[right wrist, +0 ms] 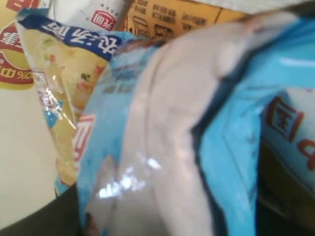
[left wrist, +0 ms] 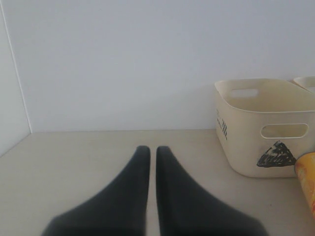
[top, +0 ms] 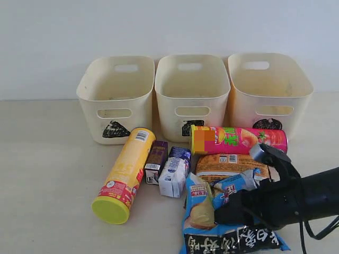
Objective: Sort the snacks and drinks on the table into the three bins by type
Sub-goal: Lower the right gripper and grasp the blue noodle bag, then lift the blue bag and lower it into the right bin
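My right gripper is closing on the crumpled blue-white-black bag at the table's front, and the bag fills the space between its dark fingers. Just behind it lies the orange-brown bag. The magenta canister lies flat in front of the bins. The yellow canister lies on its side, lid toward the front. Beside it stand the dark purple-brown carton and the blue-and-white carton. My left gripper is shut and holds nothing.
Three cream bins stand in a row at the back: triangle, square, circle. All three look empty. The left wrist view shows the triangle bin and bare table beside a white wall.
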Robot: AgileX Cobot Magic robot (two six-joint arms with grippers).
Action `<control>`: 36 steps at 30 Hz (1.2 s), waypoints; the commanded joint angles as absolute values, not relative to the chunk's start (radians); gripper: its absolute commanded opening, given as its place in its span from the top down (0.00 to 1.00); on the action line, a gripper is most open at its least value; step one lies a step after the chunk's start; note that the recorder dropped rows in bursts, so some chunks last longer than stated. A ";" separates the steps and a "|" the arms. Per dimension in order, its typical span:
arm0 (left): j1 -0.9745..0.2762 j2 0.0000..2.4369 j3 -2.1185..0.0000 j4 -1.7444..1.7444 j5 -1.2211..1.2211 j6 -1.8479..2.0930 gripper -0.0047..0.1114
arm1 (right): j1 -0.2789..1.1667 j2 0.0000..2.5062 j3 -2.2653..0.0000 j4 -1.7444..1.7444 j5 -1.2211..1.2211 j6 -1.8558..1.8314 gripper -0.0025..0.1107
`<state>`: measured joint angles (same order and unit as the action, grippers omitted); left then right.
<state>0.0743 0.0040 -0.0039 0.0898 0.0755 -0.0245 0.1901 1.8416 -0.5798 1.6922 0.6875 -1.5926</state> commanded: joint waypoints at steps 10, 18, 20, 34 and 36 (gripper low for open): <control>0.069 0.000 0.000 0.094 0.068 -0.024 0.93 | 0.192 1.468 -0.571 1.608 0.711 -1.516 0.98; 0.069 0.000 0.000 0.094 0.068 -0.024 0.93 | 0.192 1.217 -0.659 1.601 0.529 -1.506 0.98; 0.069 0.000 0.000 0.094 0.068 -0.024 0.93 | 0.192 1.173 -0.681 1.601 0.357 -1.527 0.98; 0.069 0.000 0.000 0.094 0.068 -0.024 0.93 | 0.192 1.325 -0.924 1.465 -0.257 -1.551 0.98; 0.069 0.000 0.000 0.094 0.068 -0.024 0.93 | 0.192 1.380 -0.975 1.431 -0.273 -1.549 0.98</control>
